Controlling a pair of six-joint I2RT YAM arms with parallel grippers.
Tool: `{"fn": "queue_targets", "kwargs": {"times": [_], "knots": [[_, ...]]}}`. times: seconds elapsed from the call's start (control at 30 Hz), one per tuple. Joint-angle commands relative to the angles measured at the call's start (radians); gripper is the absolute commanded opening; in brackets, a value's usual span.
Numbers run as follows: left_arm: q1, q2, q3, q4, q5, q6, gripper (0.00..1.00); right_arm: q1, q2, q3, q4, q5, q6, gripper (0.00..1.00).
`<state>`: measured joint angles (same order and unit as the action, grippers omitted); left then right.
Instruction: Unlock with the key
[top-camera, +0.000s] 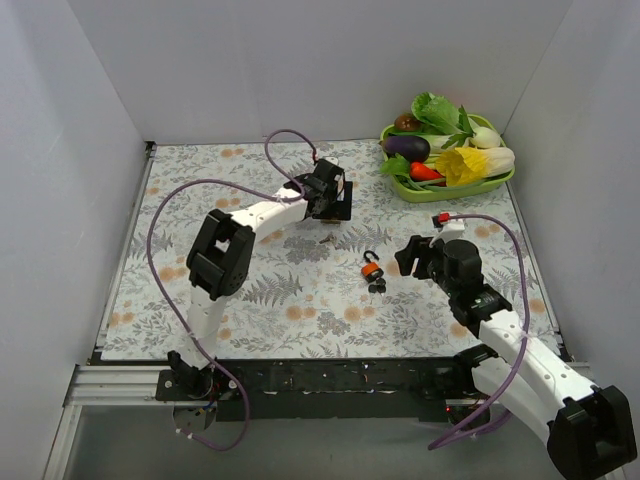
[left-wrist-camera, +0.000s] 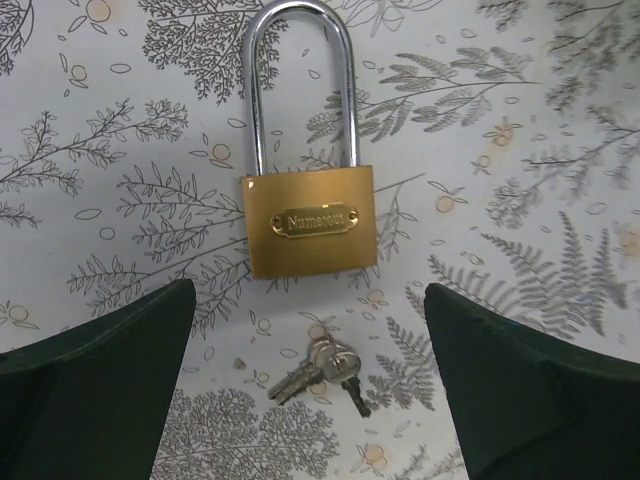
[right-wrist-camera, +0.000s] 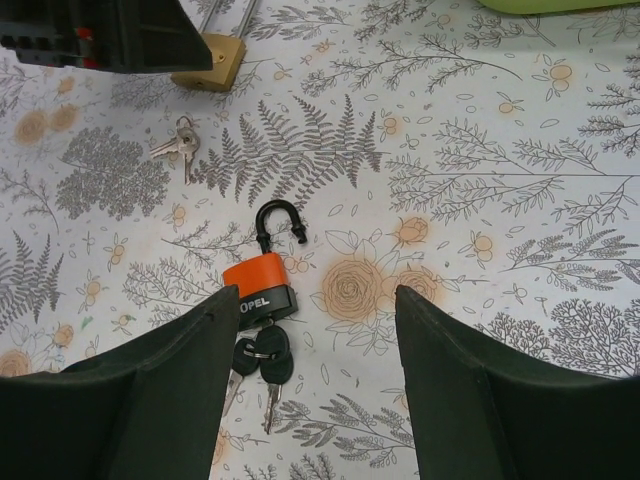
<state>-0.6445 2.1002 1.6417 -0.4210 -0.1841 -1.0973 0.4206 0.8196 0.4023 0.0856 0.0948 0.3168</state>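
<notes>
A brass padlock (left-wrist-camera: 310, 225) with a silver shackle seated in its body lies flat on the floral mat. A small bunch of silver keys (left-wrist-camera: 325, 370) lies just below it. My left gripper (left-wrist-camera: 308, 300) is open above both, one finger on either side, holding nothing. An orange padlock (right-wrist-camera: 258, 285) with its black shackle swung open lies at mid-table (top-camera: 372, 268), with black-headed keys (right-wrist-camera: 262, 355) at its base. My right gripper (right-wrist-camera: 315, 300) is open and empty just right of it. The silver keys also show in the top view (top-camera: 327, 239).
A green tray (top-camera: 450, 193) of toy vegetables stands at the back right. My left gripper (top-camera: 330, 205) hangs over the brass padlock at the back centre. My right gripper (top-camera: 410, 255) is right of centre. White walls enclose the mat.
</notes>
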Motion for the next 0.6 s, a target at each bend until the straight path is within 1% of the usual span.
{"fn": "queue_targets", "kwargs": {"times": [0.0, 0.03, 0.07, 0.13, 0.2, 0.23, 0.37, 0.43, 0.5, 0.53, 0.57], "knots": [[-0.003, 0.113, 0.205, -0.14, -0.068, 0.103, 0.98, 0.003, -0.048, 0.024, -0.055, -0.009, -0.027, 0.69], [-0.003, 0.144, 0.251, -0.194, -0.072, 0.112, 0.98, 0.004, -0.05, 0.023, -0.061, -0.01, -0.027, 0.69], [-0.003, 0.185, 0.353, -0.226, -0.078, 0.116, 0.98, 0.004, -0.056, 0.023, -0.066, -0.013, -0.027, 0.69], [-0.003, 0.272, 0.426, -0.292, -0.092, 0.12, 0.98, 0.004, -0.062, 0.02, -0.073, -0.021, -0.025, 0.69], [-0.003, 0.3, 0.467, -0.302, -0.086, 0.131, 0.98, 0.006, -0.069, 0.018, -0.073, -0.032, -0.024, 0.68], [-0.003, 0.317, 0.474, -0.3, -0.077, 0.135, 0.98, 0.006, -0.071, 0.015, -0.076, -0.035, -0.024, 0.68], [-0.001, 0.339, 0.488, -0.346, -0.138, 0.128, 0.98, 0.006, -0.074, 0.015, -0.084, -0.043, -0.024, 0.68], [-0.001, 0.327, 0.454, -0.342, -0.143, 0.123, 0.98, 0.006, -0.071, 0.01, -0.081, -0.044, -0.022, 0.68], [-0.003, 0.305, 0.423, -0.325, -0.117, 0.129, 0.97, 0.006, -0.068, 0.0, -0.067, -0.053, -0.018, 0.68], [-0.003, 0.302, 0.403, -0.308, -0.104, 0.131, 0.94, 0.006, -0.063, -0.002, -0.063, -0.055, -0.013, 0.68], [-0.001, 0.302, 0.402, -0.308, -0.094, 0.134, 0.86, 0.006, -0.059, -0.005, -0.057, -0.064, -0.01, 0.68]]}}
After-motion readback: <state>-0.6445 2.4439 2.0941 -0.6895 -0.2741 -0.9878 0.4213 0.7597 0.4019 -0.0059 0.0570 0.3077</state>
